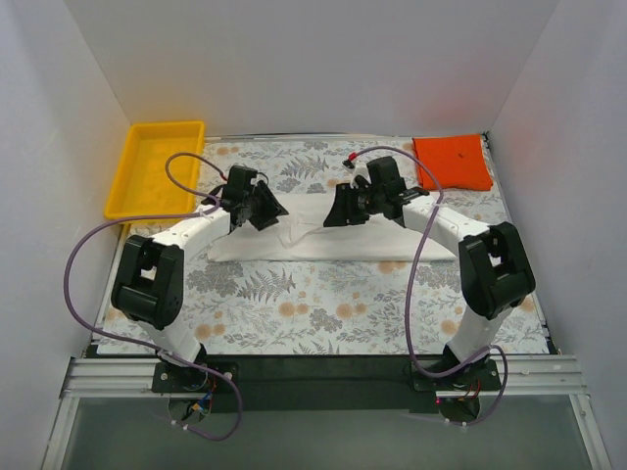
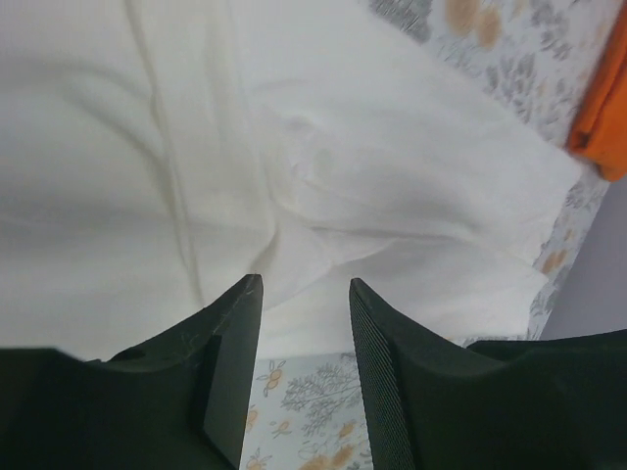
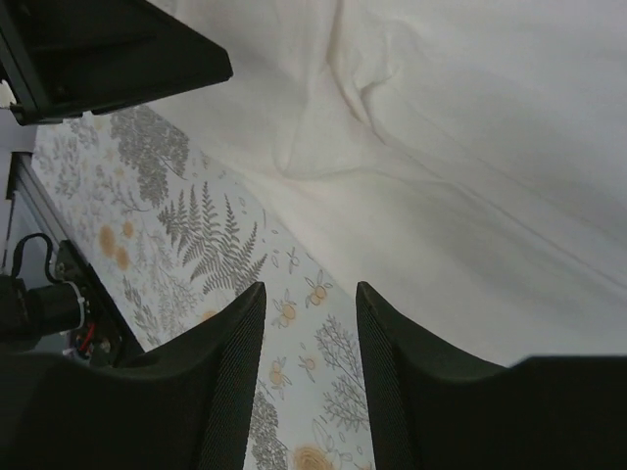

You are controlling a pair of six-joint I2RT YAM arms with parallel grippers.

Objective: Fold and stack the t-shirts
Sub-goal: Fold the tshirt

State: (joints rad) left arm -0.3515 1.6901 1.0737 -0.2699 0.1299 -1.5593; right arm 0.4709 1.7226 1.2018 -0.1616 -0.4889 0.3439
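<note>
- The orange shirt (image 1: pixel 453 163) lies folded to a small square at the far right corner of the table (image 1: pixel 323 313); that one looks done.
- The white shirt (image 1: pixel 323 240) lies mid-table as a long flat band running left to right, so it seems only partly folded. It has creases and an overlapped layer in the wrist views.
- Left to do, as I judge it: fold the white band shorter, then stack the two shirts, which now lie well apart.
- The left gripper (image 2: pixel 306 284) hovers at the band's left part. Its jaws are partly apart with nothing between them, and the cloth edge is just beyond the tips.
- The right gripper (image 3: pixel 311 289) hovers over the middle of the band. Its jaws are likewise parted and hold nothing, with the floral table cover showing in the gap.
- A yellow tray (image 1: pixel 167 126) sits at the far left corner.
- No brand, label or writing can be read, and no print shows on the white shirt from these views.
</note>
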